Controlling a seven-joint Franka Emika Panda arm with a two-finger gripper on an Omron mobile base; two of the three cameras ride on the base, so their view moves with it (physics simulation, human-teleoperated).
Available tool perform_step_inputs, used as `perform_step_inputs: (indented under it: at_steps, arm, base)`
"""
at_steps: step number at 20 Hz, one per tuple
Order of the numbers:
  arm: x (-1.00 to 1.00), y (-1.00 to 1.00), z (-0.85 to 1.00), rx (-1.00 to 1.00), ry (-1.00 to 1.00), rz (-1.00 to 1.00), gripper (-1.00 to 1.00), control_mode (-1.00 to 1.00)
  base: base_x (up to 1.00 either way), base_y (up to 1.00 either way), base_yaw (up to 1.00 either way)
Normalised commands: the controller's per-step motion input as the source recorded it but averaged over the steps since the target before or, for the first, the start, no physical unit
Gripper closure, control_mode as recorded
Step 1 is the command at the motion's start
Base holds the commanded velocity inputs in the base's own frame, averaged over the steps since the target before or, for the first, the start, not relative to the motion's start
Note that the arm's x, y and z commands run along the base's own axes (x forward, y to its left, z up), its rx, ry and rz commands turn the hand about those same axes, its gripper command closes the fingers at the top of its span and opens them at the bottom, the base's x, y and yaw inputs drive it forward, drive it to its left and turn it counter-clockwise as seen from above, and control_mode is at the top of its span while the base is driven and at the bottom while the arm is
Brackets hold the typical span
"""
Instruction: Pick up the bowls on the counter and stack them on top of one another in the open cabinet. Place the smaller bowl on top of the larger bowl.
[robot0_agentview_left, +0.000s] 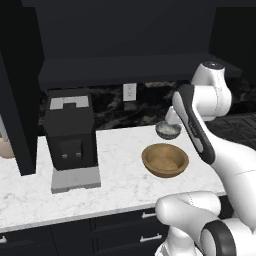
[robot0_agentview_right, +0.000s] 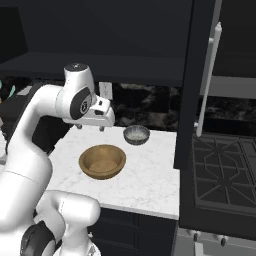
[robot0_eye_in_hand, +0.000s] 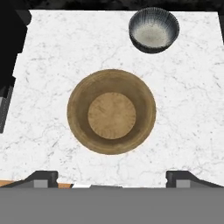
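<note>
The wide wooden bowl (robot0_agentview_left: 165, 160) (robot0_agentview_right: 102, 161) (robot0_eye_in_hand: 111, 117) sits upright on the white marble counter (robot0_agentview_left: 120, 185) (robot0_agentview_right: 150, 175) (robot0_eye_in_hand: 188, 109). The small grey bowl (robot0_agentview_left: 168, 130) (robot0_agentview_right: 136, 135) (robot0_eye_in_hand: 153, 29) stands just behind it, apart from it and near the back wall. My gripper (robot0_agentview_right: 91, 128) (robot0_eye_in_hand: 112, 179) hovers well above the counter, over the wooden bowl. It points down, open and empty, with its fingertips (robot0_eye_in_hand: 41, 178) spread wide. Above the counter is the dark open cabinet, its shelf board (robot0_agentview_left: 125, 70) (robot0_agentview_right: 100, 67) bare.
A black coffee machine (robot0_agentview_left: 70, 132) stands on the counter's left part. Open cabinet doors hang down at the left (robot0_agentview_left: 20, 100) and right (robot0_agentview_right: 192, 85) of the work area. A dark stove (robot0_agentview_right: 220, 170) adjoins the counter's right end. There is an outlet (robot0_agentview_left: 129, 91) on the backsplash.
</note>
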Motion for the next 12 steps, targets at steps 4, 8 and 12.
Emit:
perform_step_inputs:
  at_steps: [4,8,12]
  arm:
    - [0.17,-0.32,-0.18,0.01,0.0,0.0,-1.0,-1.0]
    - [0.27,-0.33,-0.2,0.02,0.0,0.0,-1.0,-1.0]
    - [0.3,-0.38,-0.27,0.04,0.0,0.0,-1.0,-1.0]
  base:
    - [0.0,0.0,0.0]
    - [0.0,0.0,0.0]
    - [0.0,0.0,0.0]
